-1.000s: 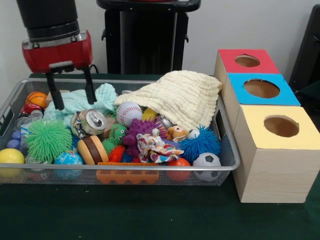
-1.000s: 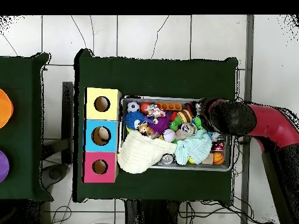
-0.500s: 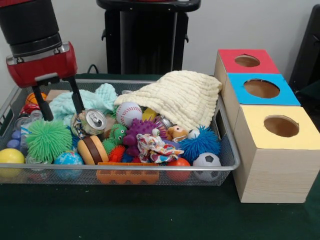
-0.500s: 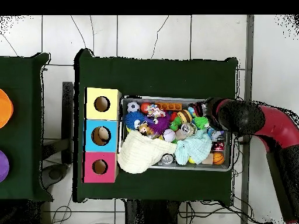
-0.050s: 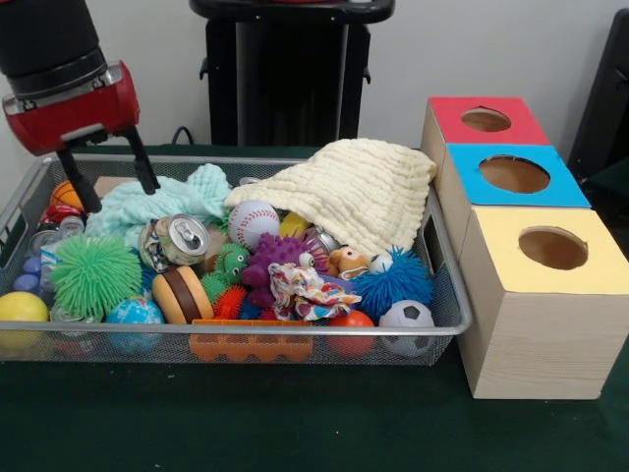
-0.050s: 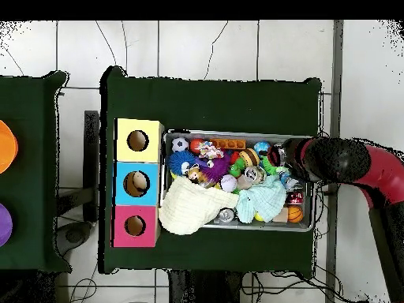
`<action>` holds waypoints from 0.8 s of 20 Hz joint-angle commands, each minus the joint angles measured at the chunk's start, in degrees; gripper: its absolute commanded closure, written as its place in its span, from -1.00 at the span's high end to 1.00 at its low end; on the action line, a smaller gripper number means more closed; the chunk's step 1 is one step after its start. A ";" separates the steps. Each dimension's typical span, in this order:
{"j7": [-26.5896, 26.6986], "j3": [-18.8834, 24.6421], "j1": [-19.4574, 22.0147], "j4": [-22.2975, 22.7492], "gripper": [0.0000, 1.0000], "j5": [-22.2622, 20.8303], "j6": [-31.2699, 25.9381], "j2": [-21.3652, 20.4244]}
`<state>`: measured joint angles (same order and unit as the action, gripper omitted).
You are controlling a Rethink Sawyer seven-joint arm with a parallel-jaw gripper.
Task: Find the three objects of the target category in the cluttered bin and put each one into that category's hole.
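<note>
In the last second I've watched the red-and-black gripper (image 5: 110,180) climb and slide toward the upper left of the frame, jaws spread wide and empty. It now hangs over the wire mesh bin's (image 5: 295,337) left end, above the pale teal cloth (image 5: 162,199). Nothing grabbed yet. The target may be the white baseball (image 5: 253,221) at mid-bin, but I can't confirm that.

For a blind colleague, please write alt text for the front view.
A red gripper, open and empty, hangs over the left end of a wire bin crowded with toys, beside three boxes with round holes.
</note>
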<state>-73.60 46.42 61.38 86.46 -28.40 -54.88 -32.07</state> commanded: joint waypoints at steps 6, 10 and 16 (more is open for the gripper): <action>19.98 4.39 1.28 -5.24 1.00 -0.81 -9.33 1.29; 21.08 4.29 0.85 -7.36 1.00 -2.49 -7.62 3.13; 20.68 4.33 0.32 -7.76 1.00 -3.86 -4.57 2.51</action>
<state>-71.34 48.75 62.48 82.00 -28.65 -58.36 -31.44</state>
